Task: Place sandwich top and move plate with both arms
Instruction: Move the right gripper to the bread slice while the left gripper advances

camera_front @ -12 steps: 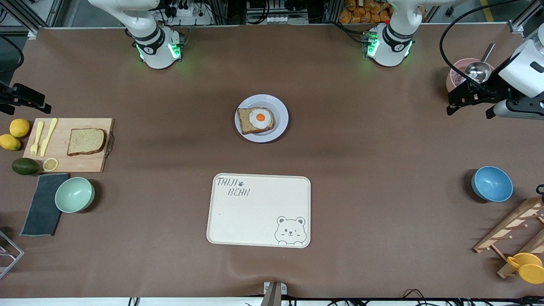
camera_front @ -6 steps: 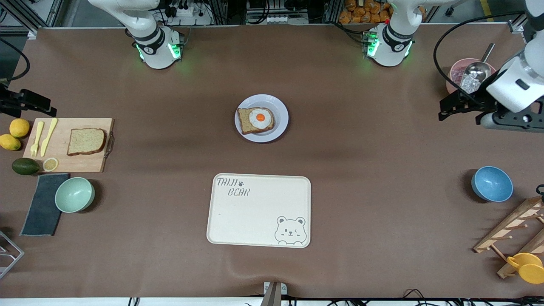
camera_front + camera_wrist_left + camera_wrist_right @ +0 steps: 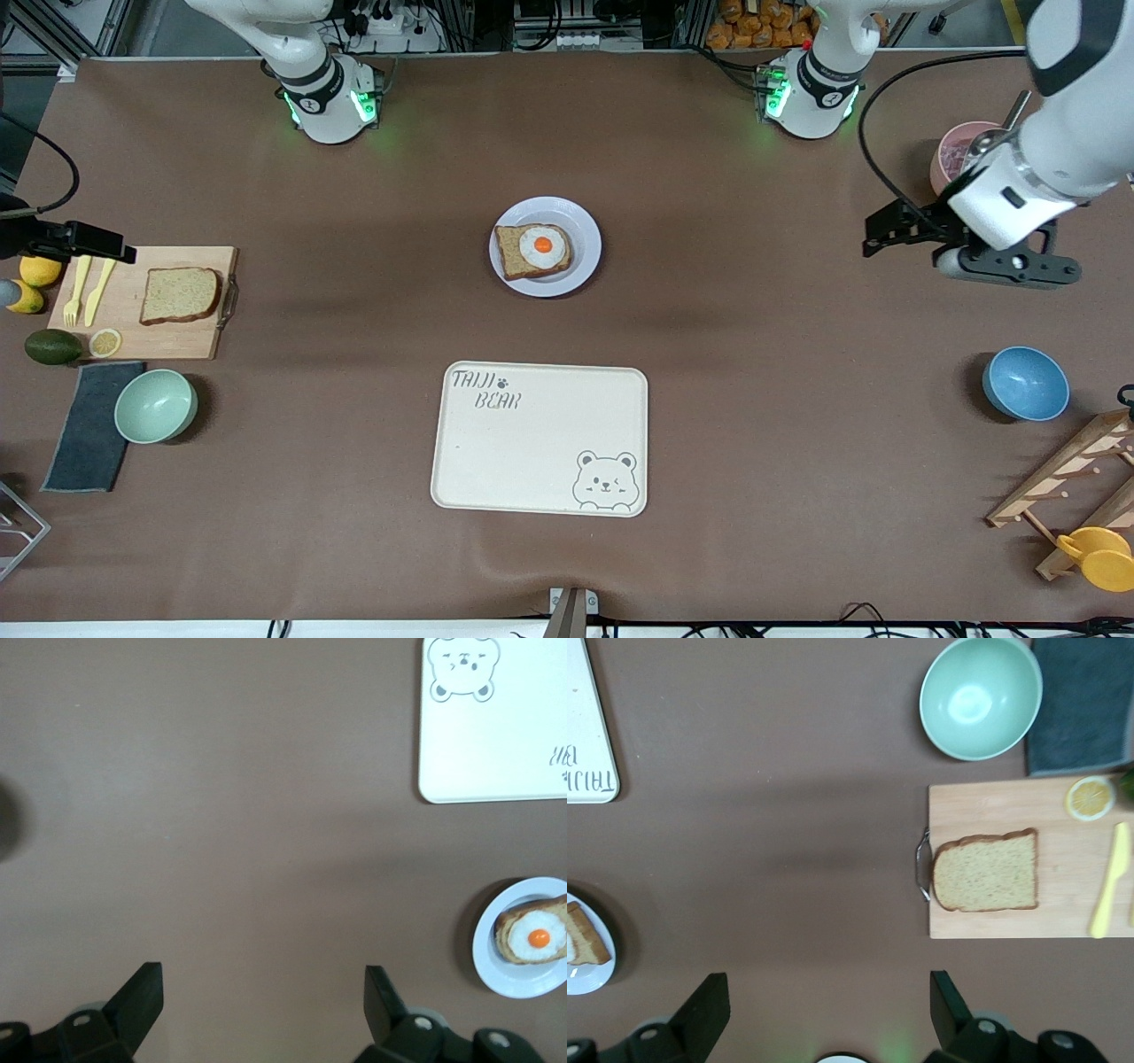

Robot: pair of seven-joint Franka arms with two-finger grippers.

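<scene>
1. Front view: one plate point(image 3: 586, 262) sits mid-table, carrying one egg-topped bread slice point(image 3: 532, 251).
2. One sandwich top point(image 3: 180, 295) lies bare on the single wooden cutting board point(image 3: 182, 338) at the right arm's end of the table, well apart from the plate.
3. One bear-print tray point(image 3: 532, 443) lies nearer the camera than the plate.
4. Two bowls: one mint bowl point(image 3: 156, 405) just beside the board, one blue bowl point(image 3: 1025, 383) at the left arm's end.
5. Two lemons point(image 3: 38, 268), one avocado point(image 3: 52, 346), one lemon slice point(image 3: 104, 342).
6. Left gripper point(image 3: 263, 997) hangs over bare tabletop, jaws spread wide, holding nothing.
7. Right gripper point(image 3: 829, 1001) hangs over bare tabletop beside the board, jaws spread, also unladen.
</scene>
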